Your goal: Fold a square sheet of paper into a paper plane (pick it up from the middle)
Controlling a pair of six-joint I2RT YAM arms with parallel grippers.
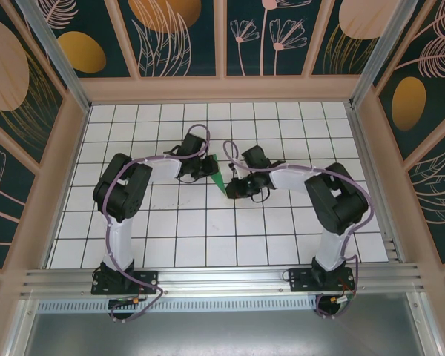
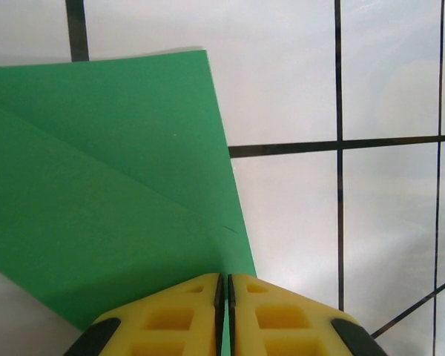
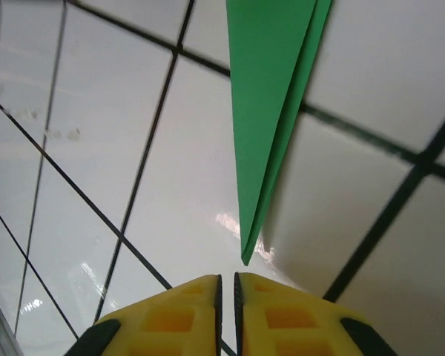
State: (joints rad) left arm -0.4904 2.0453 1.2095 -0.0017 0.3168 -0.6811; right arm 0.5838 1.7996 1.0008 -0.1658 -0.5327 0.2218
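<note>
Holds left gripper's (image 2: 222, 280) yellow jaws slightly apart at edge of bright green folded paper plane (image 2: 119, 185); holds right gripper's (image 3: 228, 280) jaws nearly together, empty, just behind pointed tip.

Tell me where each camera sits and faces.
Top external: above and behind the bases, facing down onto the white gridded table; black left arm and right arm converge on the folded bright green paper sheet.
Left wrist: faces down past its yellow jaws, slightly apart at that sheet.
Right wrist: faces along the table past its yellow jaws toward the sheet's pointed tip.
All three share the sheet.
</note>
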